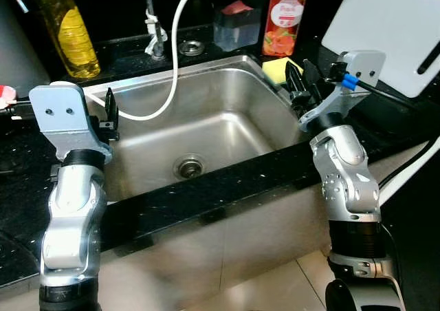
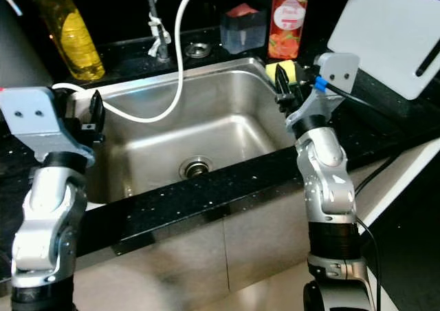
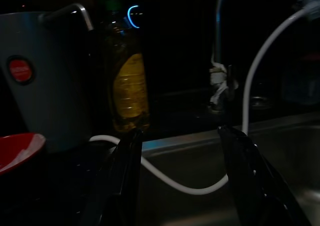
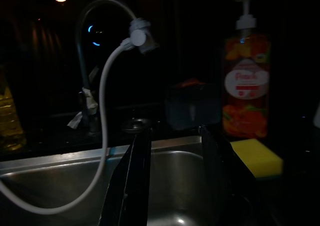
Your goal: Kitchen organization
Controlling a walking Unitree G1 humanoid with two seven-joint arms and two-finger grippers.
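Black worktop [image 1: 227, 187] surrounds the steel sink [image 1: 206, 129] between my left claw [image 1: 110, 115] and right claw [image 1: 297, 84], both released, grasping nothing.

Home kitchen, steel sink [image 1: 206, 129], black counter [image 1: 227, 187], probably dish soap [image 1: 287, 16]

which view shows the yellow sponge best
The right wrist view: the yellow sponge lies unobstructed on the counter beside the sink, below the orange soap bottle, though dimly lit. In both eye views the right gripper partly hides it, leaving a bright yellow patch. The left wrist view looks toward the oil bottle instead.
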